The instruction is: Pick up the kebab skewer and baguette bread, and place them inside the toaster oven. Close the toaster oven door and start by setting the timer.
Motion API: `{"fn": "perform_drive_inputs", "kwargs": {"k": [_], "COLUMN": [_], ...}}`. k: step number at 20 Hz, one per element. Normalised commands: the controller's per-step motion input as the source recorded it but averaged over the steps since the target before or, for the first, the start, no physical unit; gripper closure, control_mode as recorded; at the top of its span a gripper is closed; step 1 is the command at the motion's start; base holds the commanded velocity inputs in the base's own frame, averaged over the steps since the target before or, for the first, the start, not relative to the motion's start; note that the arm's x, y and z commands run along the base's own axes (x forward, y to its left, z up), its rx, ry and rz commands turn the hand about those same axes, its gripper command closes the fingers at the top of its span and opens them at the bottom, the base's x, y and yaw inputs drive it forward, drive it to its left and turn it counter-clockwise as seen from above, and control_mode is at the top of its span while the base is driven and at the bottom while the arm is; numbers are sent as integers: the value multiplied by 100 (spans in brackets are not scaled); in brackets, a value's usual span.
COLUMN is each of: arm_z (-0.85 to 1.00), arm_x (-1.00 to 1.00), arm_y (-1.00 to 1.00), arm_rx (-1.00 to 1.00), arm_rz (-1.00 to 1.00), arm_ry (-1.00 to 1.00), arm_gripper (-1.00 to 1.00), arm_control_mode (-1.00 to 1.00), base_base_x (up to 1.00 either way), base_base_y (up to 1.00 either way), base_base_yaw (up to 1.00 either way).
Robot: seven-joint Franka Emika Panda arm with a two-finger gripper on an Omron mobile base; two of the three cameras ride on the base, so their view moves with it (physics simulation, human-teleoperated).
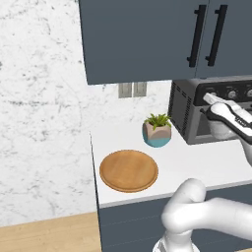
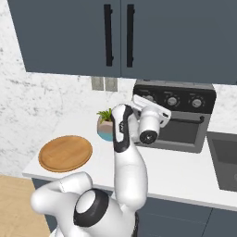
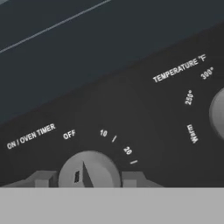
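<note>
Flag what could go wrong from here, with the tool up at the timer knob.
1. The tool straddles the timer knob, whose pointer sits near OFF; a loose pinch could slip and leave the timer unset.
2. The temperature knob sits along the same control strip; drift sideways could turn the wrong dial.
3. The wooden board is bare and the toaster oven door looks shut; the food inside can't be confirmed.

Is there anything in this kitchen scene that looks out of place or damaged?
Nothing stands out. The dark grey toaster oven sits square with its door shut, and the round wooden board lies flat beside the potted plant.
</note>
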Motion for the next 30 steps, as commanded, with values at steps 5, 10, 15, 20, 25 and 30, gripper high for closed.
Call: {"fn": "perform_drive_inputs", "kwargs": {"k": [5, 10, 15, 20, 25, 30], "arm_z": [0, 0, 1, 1, 0, -1], "arm_x": [12, 7, 18, 3, 0, 0], "arm_y": [24, 16, 5, 0, 9, 15], "arm_rx": [7, 8, 8, 9, 10, 11], "arm_rz": [-38, -37, -36, -35, -37, -39], "arm_ry": [-15, -17, -18, -16, -17, -21], "arm_gripper": [100, 100, 100, 100, 100, 100], "arm_control_mode": [-100, -100, -100, -100, -100, -100], "base_base_x": [0, 0, 0, 0, 0, 0], "base_base_y": [0, 0, 0, 0, 0, 0], "base_base_yaw": [0, 0, 0, 0, 0, 0]}}
